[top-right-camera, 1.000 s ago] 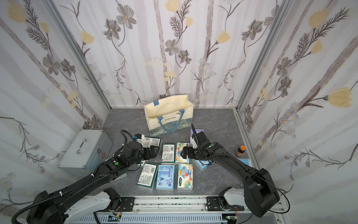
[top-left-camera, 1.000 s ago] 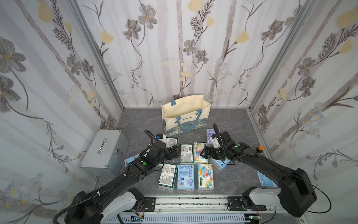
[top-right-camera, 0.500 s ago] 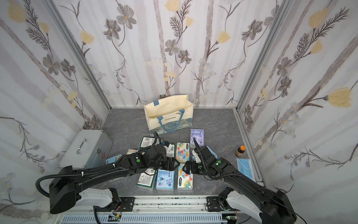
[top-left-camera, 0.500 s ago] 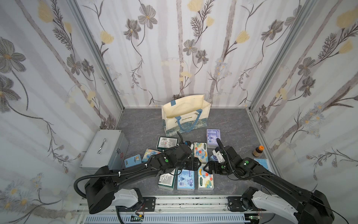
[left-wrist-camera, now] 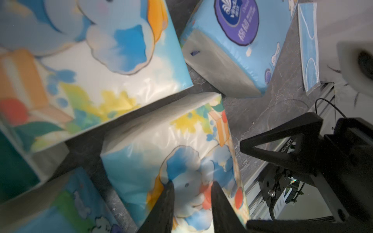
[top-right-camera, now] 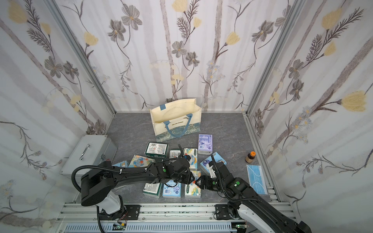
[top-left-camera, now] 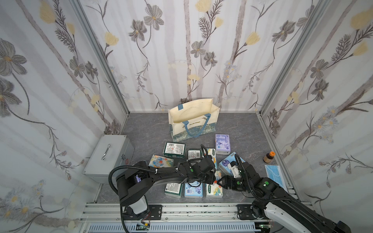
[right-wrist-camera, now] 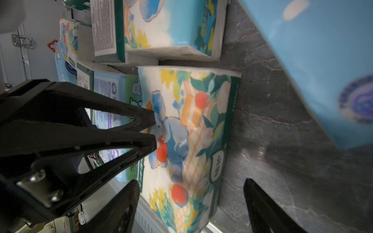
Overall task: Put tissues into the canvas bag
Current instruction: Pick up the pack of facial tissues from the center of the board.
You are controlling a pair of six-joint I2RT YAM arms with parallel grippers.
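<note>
The left claw [right-wrist-camera: 154,130] reaches down onto the elephant-print tissue pack [top-left-camera: 214,191], which lies at the right end of the front row of three packs on the grey floor [top-left-camera: 145,141]. Its fingers stand only a narrow gap apart, tips pressed on the wrapper over the elephant picture; whether they have pinched the plastic I cannot tell. The right claw [top-left-camera: 220,182] hovers just beside the same pack, wide open and holding nothing, with one finger either side of the pack's end. The other tissue packs [top-left-camera: 174,149] lie on the floor behind it or to its left. The canvas bag [top-left-camera: 193,123] stands upright, mouth open, near the back wall, well apart from both claws.
</note>
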